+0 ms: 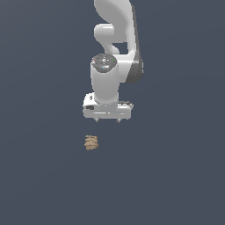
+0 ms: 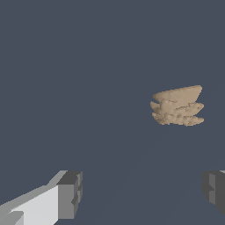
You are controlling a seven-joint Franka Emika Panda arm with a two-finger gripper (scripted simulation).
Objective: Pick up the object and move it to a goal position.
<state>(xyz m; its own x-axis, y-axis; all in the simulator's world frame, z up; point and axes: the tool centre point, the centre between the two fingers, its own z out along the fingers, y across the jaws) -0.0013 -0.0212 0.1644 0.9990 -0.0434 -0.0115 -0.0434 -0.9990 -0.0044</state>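
Observation:
The object [image 1: 91,142] is a small tan-brown lumpy, ridged block lying on the dark grey floor, a little below and toward the exterior view's left of my gripper. It also shows in the wrist view [image 2: 178,106], clear of the fingers. My gripper [image 1: 107,119] hangs under the white arm, above the floor and apart from the block. In the wrist view the gripper [image 2: 143,193] is open and empty, with one grey fingertip [image 2: 70,193] and the other [image 2: 215,190] far apart.
The white arm [image 1: 114,52] rises toward the top of the exterior view. The dark grey floor [image 1: 176,176] surrounds the block, with no other objects in view.

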